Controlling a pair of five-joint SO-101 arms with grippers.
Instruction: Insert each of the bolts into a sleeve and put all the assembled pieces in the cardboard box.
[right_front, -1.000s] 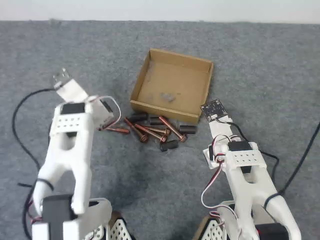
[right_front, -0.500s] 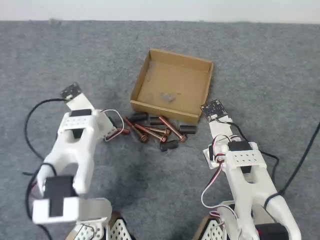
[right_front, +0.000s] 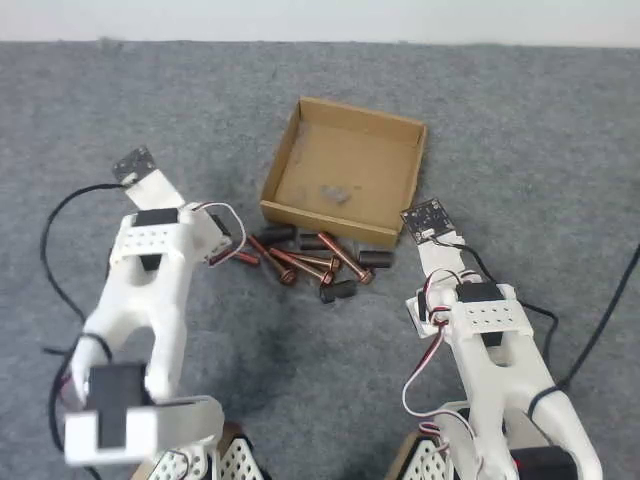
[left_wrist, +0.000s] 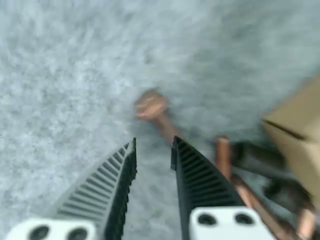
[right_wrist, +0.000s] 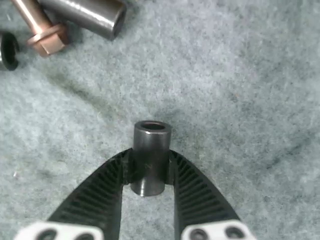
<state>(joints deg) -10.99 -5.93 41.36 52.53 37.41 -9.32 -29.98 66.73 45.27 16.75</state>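
Right gripper (right_wrist: 150, 161) pinches a dark cylindrical metal sleeve (right_wrist: 152, 142) near the front corner of the open brown cardboard box (right_front: 330, 223). Left gripper (left_wrist: 154, 145) is slightly spread and empty, its tips just short of a copper-coloured bolt (left_wrist: 151, 107) in the loose pile (right_front: 312, 262) lying against the box's front wall.

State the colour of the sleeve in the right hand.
Dark grey sleeve; best in right wrist view.

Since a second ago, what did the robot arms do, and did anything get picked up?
The left arm shifted: it leaned in toward the bolts, then eased back a little. The left claw is open and took hold of nothing. The right claw kept still, shut on a sleeve. The bolts and the cardboard box stayed put.
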